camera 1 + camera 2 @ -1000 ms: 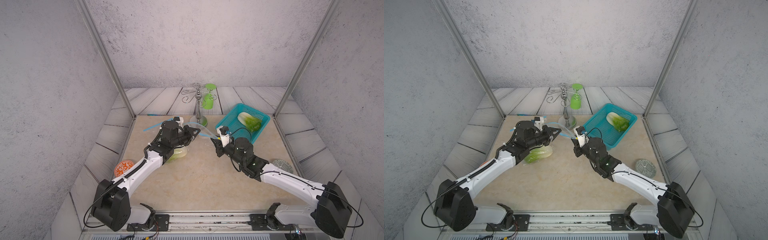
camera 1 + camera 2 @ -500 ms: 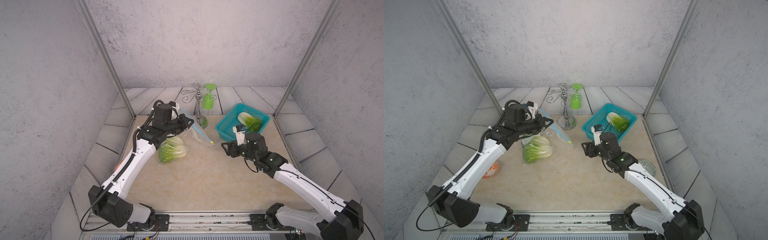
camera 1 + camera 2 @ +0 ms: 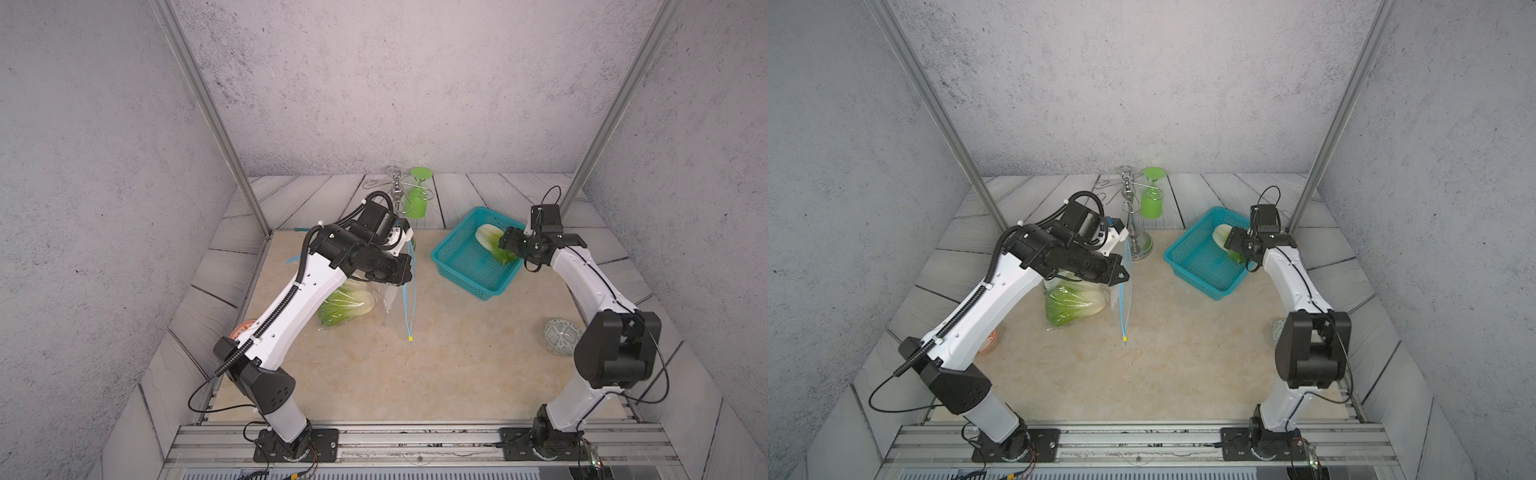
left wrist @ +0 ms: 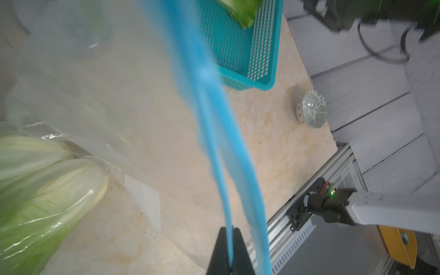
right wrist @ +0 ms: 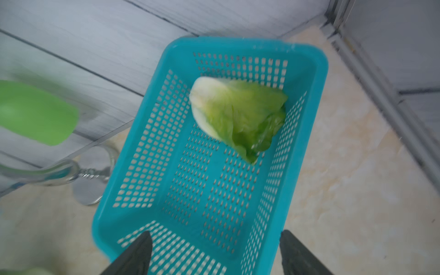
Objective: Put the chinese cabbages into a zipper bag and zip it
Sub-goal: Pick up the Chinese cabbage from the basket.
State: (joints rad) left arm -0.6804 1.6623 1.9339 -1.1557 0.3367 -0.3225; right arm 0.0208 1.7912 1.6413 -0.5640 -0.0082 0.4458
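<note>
A top view shows two chinese cabbages (image 3: 347,301) bagged on the bench (image 3: 436,374), the left wrist view shows the left hand (image 4: 230,250) clenched on the rim of the zipper bag (image 4: 95,107) to present its mouth, and the right wrist view shows the right hand (image 5: 215,234) released above the third cabbage (image 5: 238,114) in the basket (image 5: 238,44).

Nothing readable on my feeds, no text, brand or number. The white rectangular sticker (image 4: 142,197) on the clear plastic zipper bag (image 4: 95,95) looks blank from here.
</note>
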